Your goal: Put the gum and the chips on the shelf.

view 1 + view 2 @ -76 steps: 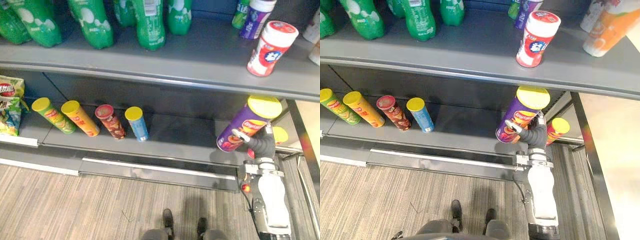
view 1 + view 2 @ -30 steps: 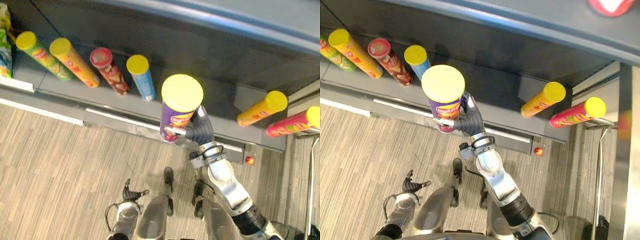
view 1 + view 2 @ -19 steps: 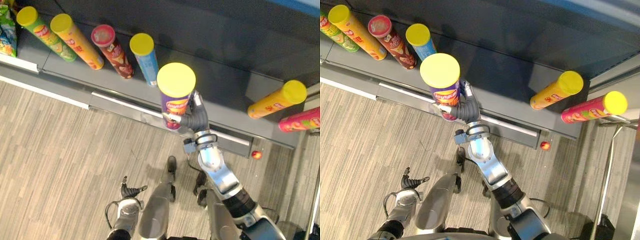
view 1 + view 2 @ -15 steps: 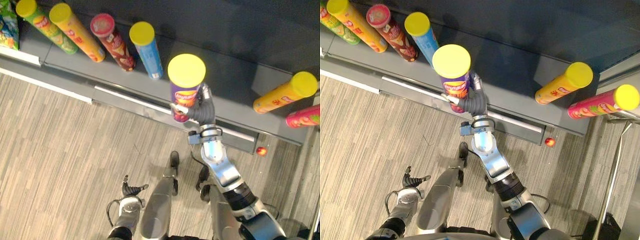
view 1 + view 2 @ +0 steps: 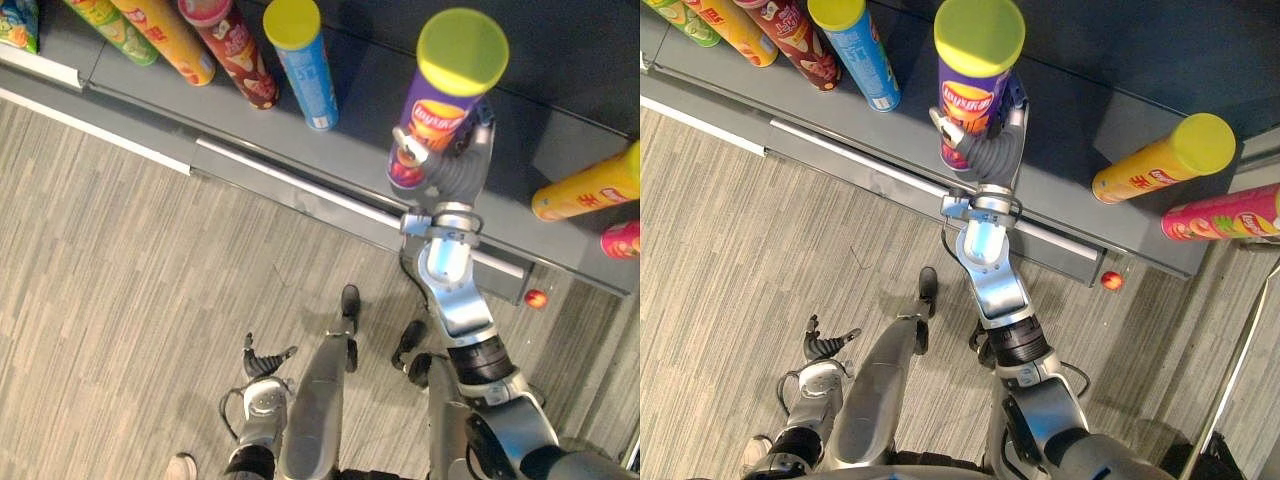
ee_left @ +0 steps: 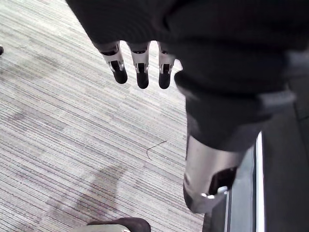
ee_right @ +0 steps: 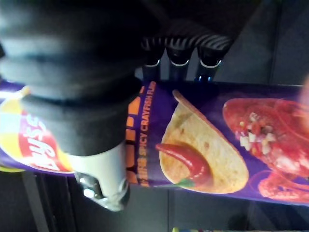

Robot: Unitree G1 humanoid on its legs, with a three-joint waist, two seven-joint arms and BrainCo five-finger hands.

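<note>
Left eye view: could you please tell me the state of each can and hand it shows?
Purple chip can with yellow lid: upright, lid on, gripped over the grey lower shelf.
Right hand: fingers curled round the purple can.
Left hand: open, holding nothing.
Blue can with yellow lid: standing on the shelf, lid on.
Dark red can with red lid: standing on the shelf, lid on.
Yellow can: standing on the shelf, lid on.

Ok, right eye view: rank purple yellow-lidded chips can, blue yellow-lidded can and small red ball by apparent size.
1. Purple chips can, held nearer the camera, so true size unsure.
2. Blue can.
3. Red ball.
</note>
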